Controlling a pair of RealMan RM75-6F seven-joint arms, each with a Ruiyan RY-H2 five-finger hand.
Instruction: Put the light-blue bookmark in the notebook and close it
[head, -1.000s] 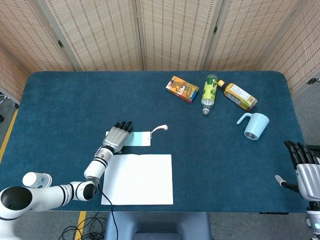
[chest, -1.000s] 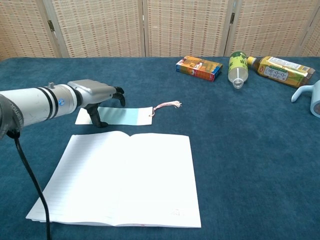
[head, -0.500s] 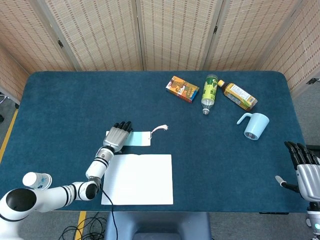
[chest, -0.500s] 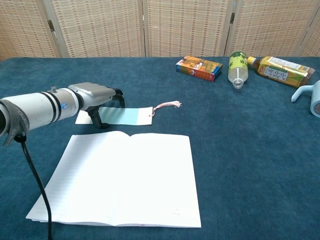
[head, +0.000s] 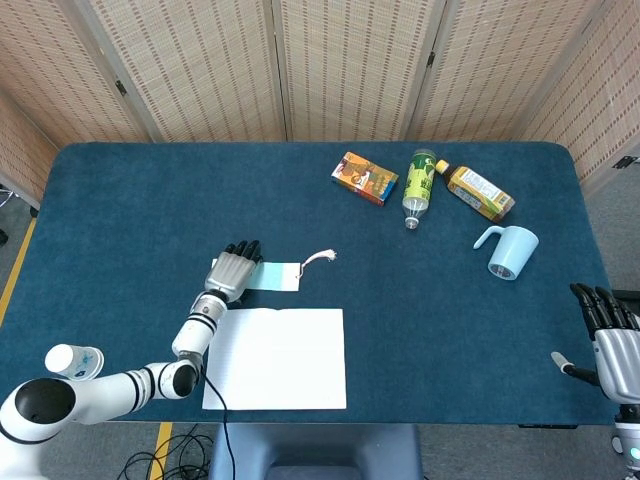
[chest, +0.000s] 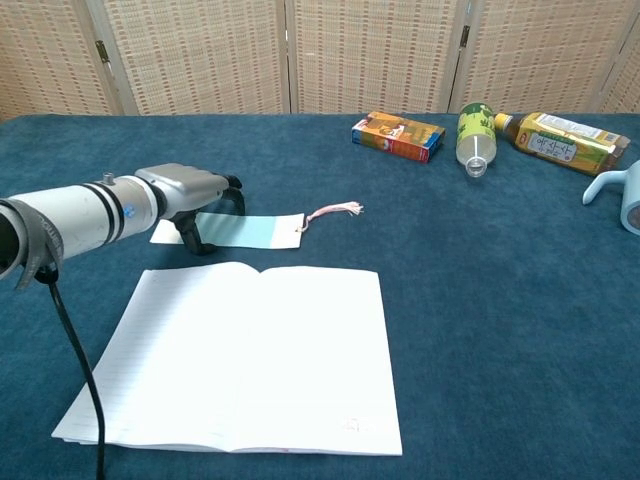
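The light-blue bookmark (head: 278, 276) (chest: 250, 230) lies flat on the blue table just beyond the notebook, its pink tassel (head: 320, 258) (chest: 337, 210) trailing to the right. The notebook (head: 277, 358) (chest: 245, 356) lies open with blank white pages near the front edge. My left hand (head: 232, 271) (chest: 192, 198) hovers over the bookmark's left end, fingers curled down onto or just above it; whether it holds the card I cannot tell. My right hand (head: 608, 335) is raised at the table's far right edge, fingers apart and holding nothing.
An orange snack box (head: 365, 178) (chest: 398, 136), a green bottle (head: 419, 187) (chest: 476, 137) and a yellow bottle (head: 480, 193) (chest: 558, 142) lie at the back right. A light-blue cup (head: 508, 251) lies on its side further right. A white cup lies beside my left arm.
My left hand has shifted slightly left and back along the bookmark's left end. The bookmark, notebook and right hand have not visibly moved.
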